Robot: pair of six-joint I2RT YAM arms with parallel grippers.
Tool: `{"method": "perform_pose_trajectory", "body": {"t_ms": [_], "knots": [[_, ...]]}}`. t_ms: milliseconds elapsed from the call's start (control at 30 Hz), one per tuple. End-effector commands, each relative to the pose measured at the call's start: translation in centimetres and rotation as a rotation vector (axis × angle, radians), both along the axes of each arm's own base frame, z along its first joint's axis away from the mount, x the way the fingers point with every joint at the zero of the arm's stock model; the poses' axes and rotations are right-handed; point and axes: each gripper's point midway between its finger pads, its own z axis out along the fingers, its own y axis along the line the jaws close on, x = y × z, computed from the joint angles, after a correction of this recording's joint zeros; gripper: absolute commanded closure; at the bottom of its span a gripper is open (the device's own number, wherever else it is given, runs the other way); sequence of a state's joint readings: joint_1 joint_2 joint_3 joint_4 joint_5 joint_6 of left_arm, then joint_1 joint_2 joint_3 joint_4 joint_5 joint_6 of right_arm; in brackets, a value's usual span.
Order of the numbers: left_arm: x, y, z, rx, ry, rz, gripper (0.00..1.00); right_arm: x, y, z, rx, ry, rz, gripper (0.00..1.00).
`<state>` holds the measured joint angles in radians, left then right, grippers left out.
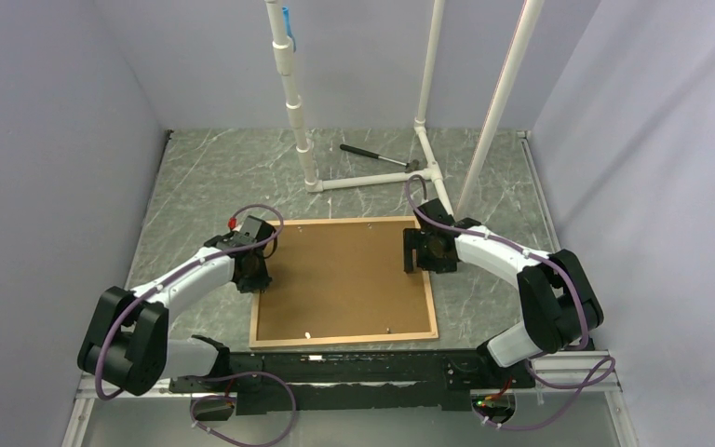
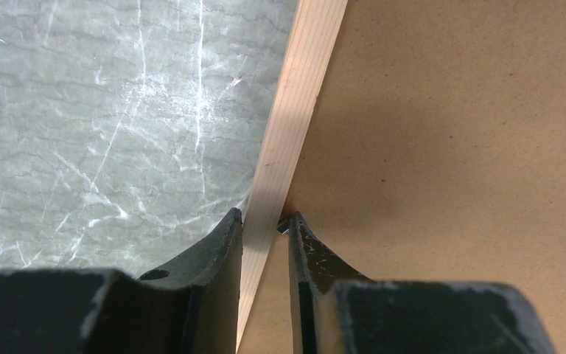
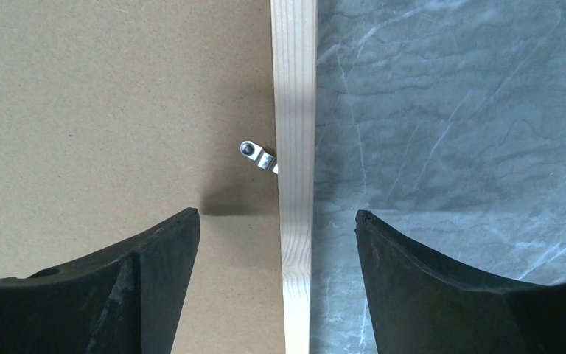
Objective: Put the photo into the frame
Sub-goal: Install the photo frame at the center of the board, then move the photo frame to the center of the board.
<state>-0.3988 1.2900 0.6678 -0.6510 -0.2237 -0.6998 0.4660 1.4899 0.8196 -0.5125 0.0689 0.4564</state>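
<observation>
A thin, pale-wood rectangular frame [image 1: 344, 339] lies flat in the middle of a grey, marble-veined table [image 1: 205, 177], filled by a matte brown fibrous backing board [image 1: 340, 279]. The left gripper [image 2: 265, 221] pinches the frame's straight-grained left rail between its curved black fingers. The right gripper [image 3: 278, 214] stands spread wide astride the right rail, near a small shiny metal tab [image 3: 258, 155].
</observation>
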Motion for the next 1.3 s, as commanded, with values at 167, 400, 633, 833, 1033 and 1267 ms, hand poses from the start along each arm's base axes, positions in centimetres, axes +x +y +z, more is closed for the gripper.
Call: {"method": "perform_pose_trajectory", "body": {"t_ms": [167, 400, 633, 833, 1033, 1267], "knots": [[0.7, -2.2, 0.7, -0.139, -0.068, -0.011, 1.00, 0.0, -0.6, 1.0, 0.011, -0.033, -0.025, 0.17], [1.1, -2.7, 2.3, -0.222, -0.103, -0.005, 0.09, -2.8, -1.3, 0.1, 0.096, 0.036, -0.059, 0.11], [1.5, -4.1, 2.1, -0.334, -0.103, -0.030, 0.05, -5.4, 0.6, -0.6, 0.239, 0.101, -0.053, 0.10], [3.2, -6.2, 3.1, -0.439, -0.137, -0.087, 0.07, -5.8, 2.6, -1.2, 0.313, 0.131, -0.025, 0.10], [5.8, -6.3, 4.8, -0.457, -0.177, -0.119, 0.08, -2.4, 4.9, 0.5, 0.357, 0.086, 0.005, 0.10], [9.4, -4.6, 5.5, -0.399, -0.173, -0.112, 0.07, 1.9, 5.9, 1.3, 0.315, 0.042, 0.013, 0.10]]}}
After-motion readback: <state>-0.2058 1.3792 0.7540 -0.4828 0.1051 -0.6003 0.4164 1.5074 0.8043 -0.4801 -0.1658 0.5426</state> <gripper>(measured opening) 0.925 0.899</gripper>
